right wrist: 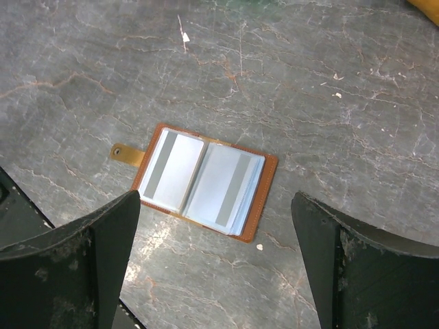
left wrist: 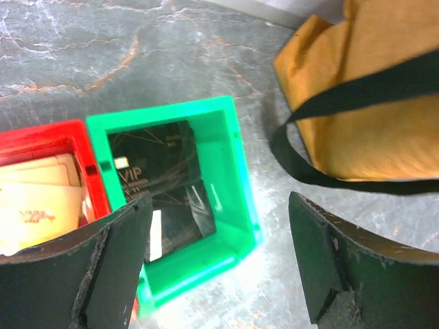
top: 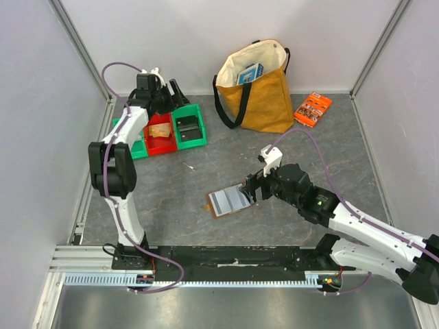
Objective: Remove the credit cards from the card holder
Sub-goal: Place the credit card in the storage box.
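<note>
Surface: a grey, marble-veined table top (top: pixel 206 171) with pale walls around it.
Card holder: a small brown leather-like bifold wallet (right wrist: pixel 199 181) lies open and flat near the middle of the table, with its tab pointing out at one edge.
Cards in holder: pale grey-blue plastic cards (right wrist: pixel 168 168), each with a grey stripe, sit in the pockets on both halves.
Right gripper: the right gripper (right wrist: pixel 216 205) hovers above the holder with its black fingers spread wide, touching nothing.
Left gripper: the left gripper (left wrist: pixel 219 226) hangs over the bins at the far left with its fingers wide apart and nothing between them.
Green bin: a green plastic bin (left wrist: pixel 233 171) holds a black card printed VIP (left wrist: pixel 158 157) lying flat inside.
Red bin: a red plastic bin (left wrist: pixel 41 137) touches the green bin's side and holds tan cards (left wrist: pixel 34 199).
Bag: a mustard-yellow cloth tote with black straps (top: pixel 264 96) stands at the far wall, just beside the green bin.
Packet: an orange printed packet (top: pixel 313 108) lies to the right of the tote.
</note>
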You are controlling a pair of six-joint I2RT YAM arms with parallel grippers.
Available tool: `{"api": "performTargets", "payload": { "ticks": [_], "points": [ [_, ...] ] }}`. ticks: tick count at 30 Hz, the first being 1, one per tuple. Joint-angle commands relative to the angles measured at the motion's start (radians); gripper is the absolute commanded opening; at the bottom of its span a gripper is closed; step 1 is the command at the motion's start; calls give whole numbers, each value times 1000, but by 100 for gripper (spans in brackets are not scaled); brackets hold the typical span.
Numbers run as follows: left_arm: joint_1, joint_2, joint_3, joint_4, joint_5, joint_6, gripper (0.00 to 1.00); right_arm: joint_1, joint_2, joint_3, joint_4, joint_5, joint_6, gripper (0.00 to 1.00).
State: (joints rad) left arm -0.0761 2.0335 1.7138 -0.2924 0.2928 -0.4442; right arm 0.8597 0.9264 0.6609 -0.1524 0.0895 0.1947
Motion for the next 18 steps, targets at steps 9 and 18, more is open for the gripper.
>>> {"api": "performTargets", "payload": {
  "ticks": [9,18],
  "points": [
    [-249,-668,-503,-30,-171,-27,84,-5,2,35,28,41,127,98],
    [-494,-1032,-911,45,-218,-189,79,-4,143,81,2,43,172,98]
  ]
}}
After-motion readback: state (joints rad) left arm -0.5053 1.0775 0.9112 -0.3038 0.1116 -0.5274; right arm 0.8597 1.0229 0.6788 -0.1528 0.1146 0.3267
